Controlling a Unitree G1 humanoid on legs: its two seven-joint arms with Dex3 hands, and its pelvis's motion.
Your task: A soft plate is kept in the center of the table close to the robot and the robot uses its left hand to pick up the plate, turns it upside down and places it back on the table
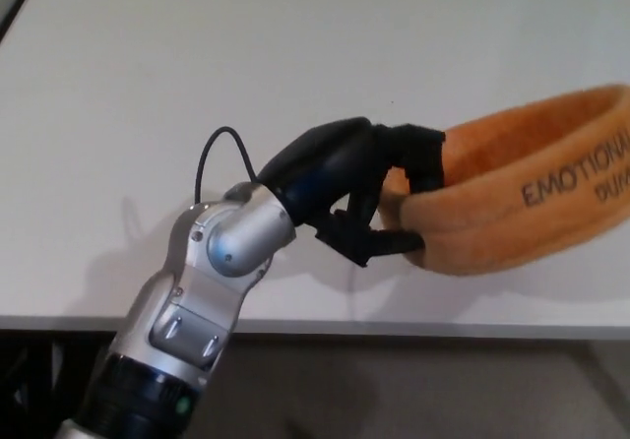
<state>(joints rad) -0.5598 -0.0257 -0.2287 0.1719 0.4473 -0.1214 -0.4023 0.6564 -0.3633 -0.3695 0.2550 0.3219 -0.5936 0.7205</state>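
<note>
Head view: you are looking down on a plain white table (295,55), its near edge running across the bottom of the picture.

Your left hand (359,188), black with thick fingers on a silver wrist and forearm, comes in from lower left. It is clamped on the near-left rim of the soft orange plush plate (512,198), with fingers (418,154) over the top of the rim and another digit curled under it.

The plate is lifted off the table and tipped on its side, stretching from the hand to the right edge of the picture, where it is cut off. Its fuzzy outer wall faces you, squashed into two rolled folds. Dark printed capitals run along the wall; only part reads clearly.

A thin black cable (212,154) loops above the wrist.
</note>
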